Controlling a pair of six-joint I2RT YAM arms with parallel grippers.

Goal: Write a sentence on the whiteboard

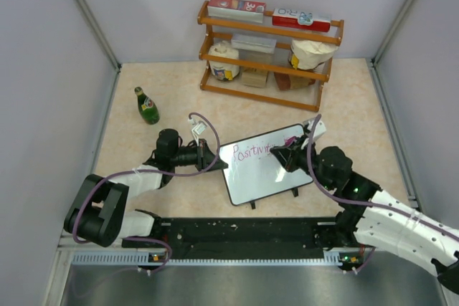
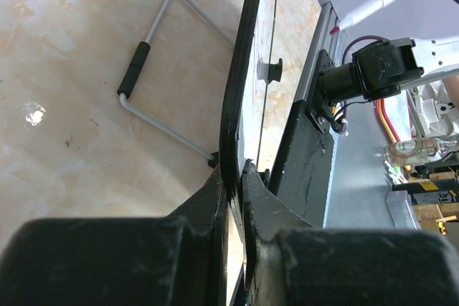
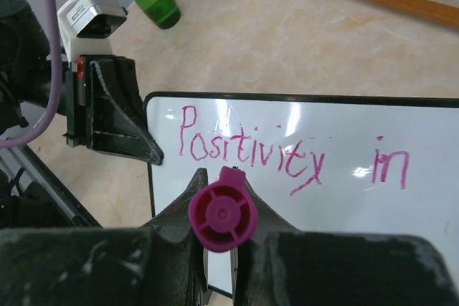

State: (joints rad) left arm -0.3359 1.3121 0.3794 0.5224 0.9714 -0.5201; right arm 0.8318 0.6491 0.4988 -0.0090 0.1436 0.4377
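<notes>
The whiteboard stands tilted at mid-worktop. Its 9 o'clock edge is pinched by the left claw. At the board's 2 o'clock, the right claw pinches a magenta marker over the sentence, which reads "Positivity in". A green bottle stands at the board's 10 o'clock.

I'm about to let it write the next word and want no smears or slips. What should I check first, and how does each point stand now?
1. Whiteboard braced: left gripper is clamped on its edge. Ok.
2. Marker seated between the fingers of the right gripper. Ok.
3. Sentence complete: it reads only "Positivity in". Not ok.
4. Room for more words: bare white below the writing. Ok.
5. Marker tip touching the board: hidden behind its pink end. Cannot tell.
</notes>
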